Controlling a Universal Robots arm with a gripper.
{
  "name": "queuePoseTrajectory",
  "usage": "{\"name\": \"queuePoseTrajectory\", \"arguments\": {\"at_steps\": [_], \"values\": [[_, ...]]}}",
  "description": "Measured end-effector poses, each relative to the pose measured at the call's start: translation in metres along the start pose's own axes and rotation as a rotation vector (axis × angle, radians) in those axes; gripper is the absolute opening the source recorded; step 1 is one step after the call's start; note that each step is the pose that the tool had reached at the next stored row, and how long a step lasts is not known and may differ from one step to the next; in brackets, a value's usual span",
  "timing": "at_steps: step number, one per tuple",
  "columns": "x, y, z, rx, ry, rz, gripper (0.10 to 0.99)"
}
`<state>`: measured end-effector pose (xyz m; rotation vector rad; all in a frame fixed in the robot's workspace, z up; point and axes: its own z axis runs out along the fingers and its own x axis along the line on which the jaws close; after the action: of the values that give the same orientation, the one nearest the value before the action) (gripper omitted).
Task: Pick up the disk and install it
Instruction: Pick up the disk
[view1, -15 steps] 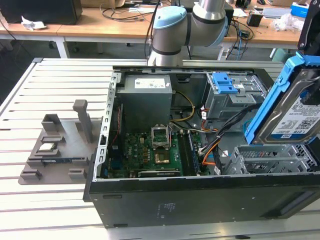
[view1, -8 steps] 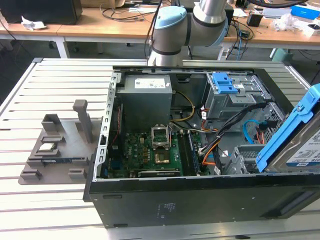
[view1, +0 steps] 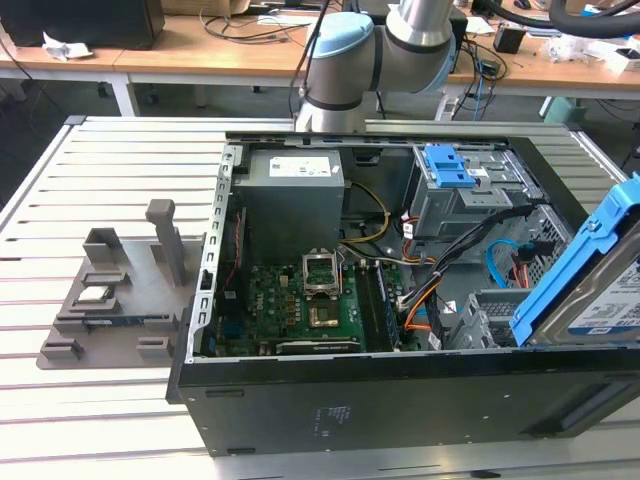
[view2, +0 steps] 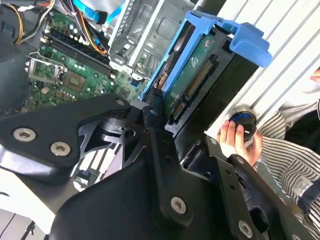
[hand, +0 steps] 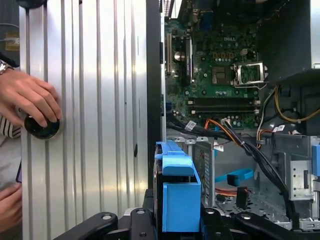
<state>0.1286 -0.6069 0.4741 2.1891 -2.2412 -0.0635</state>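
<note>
At the left end of the slotted table (view1: 60, 180) sits a grey fixture (view1: 120, 290), well apart from the work. The open computer case (view1: 400, 410) occupies the table's middle, with the motherboard (view1: 300, 300) exposed on its floor. The grey drive cage (view1: 450, 200) with a blue latch stands toward the case's far right corner.

Above the right end of the case, the disk (view1: 590, 290) hangs tilted, clear of the case rim and not yet seated. In the first wrist view the gripper (hand: 178, 207) is closed on it, one black finger against each side of the blue bracket. Beside the case, a person's hand (hand: 30, 97) rests on a round black knob (hand: 42, 127) on the table.

Assessment: the disk appears rigid and dense for its size, so a firm, centred hold is needed to prevent it from tipping. The second wrist view shows a bare circuit board and connector pins (view2: 197, 82) on one face. These look fragile and should take no pressure. The long bracket edges are judged the proper hold, though the plastic may flex or slip.
</note>
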Motion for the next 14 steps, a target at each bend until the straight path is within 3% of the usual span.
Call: {"name": "queuePoseTrajectory", "arguments": {"at_steps": [4, 7, 14], "values": [[-0.0126, -0.0025, 0.0059, 0.000, 0.0010, 0.000, 0.361], [-0.0272, -0.0033, 0.0173, 0.000, 0.0023, 0.000, 0.361], [-0.0458, -0.0047, 0.0282, 0.000, 0.0036, 0.000, 0.361]]}}
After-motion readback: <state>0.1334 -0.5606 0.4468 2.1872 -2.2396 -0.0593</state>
